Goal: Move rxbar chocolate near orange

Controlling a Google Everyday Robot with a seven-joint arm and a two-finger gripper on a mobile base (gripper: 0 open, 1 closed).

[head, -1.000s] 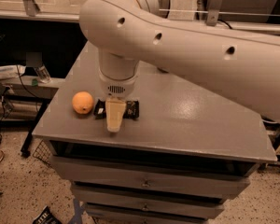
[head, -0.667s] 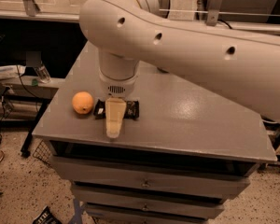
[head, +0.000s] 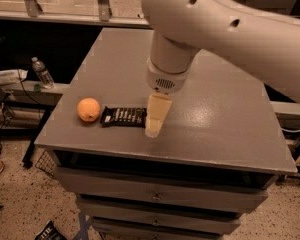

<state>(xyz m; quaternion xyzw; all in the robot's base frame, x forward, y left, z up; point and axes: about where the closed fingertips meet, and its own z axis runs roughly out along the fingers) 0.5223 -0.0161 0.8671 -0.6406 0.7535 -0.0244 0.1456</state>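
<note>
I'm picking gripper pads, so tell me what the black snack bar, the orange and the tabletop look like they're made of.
rxbar chocolate: probably thin plastic film, dark with printed white lettering.
orange: real-looking fruit peel, faint sheen.
table: grey, likely painted metal or laminate, soft glare patches.
The gripper sits at the bar's end away from the orange.

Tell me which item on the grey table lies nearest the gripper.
The flat black snack-bar wrapper with white lettering: one end lies right beside the cream gripper, while the round orange fruit sits beyond the bar's other end.
</note>
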